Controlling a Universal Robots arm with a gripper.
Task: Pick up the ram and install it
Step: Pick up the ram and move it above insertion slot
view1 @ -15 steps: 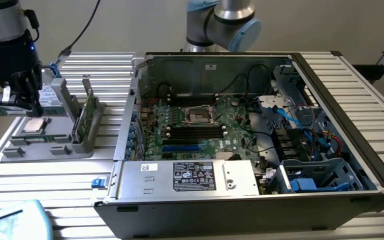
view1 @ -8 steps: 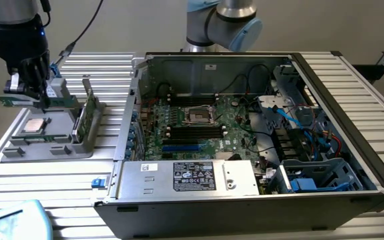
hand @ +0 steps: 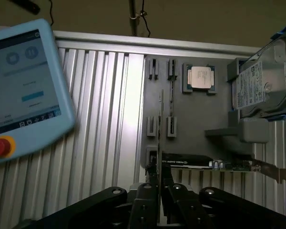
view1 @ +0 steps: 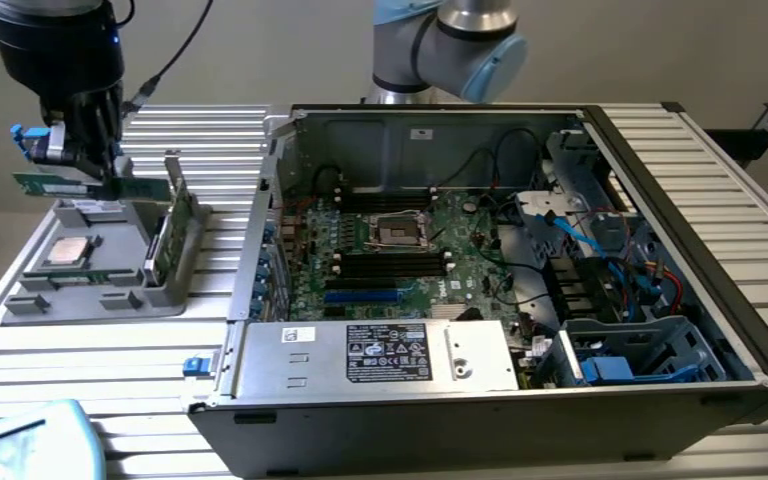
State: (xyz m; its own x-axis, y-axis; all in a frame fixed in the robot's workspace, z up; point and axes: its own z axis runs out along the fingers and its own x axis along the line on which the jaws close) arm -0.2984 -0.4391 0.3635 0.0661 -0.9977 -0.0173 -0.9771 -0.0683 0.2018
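One long, thin green circuit-board ram stick is pinched edge-on in the black gripper, fingers clamped tight on it. It's hanging over the grey plastic parts tray, roughly ten o'clock from the open black computer case.

My worry: it's a skinny grip, so the stick could twist or slip. It could also clip the upright green expansion card just beside it at four o'clock.

Count: two ram sticks, one square metal-topped processor, one silver hard drive, one card, one case.
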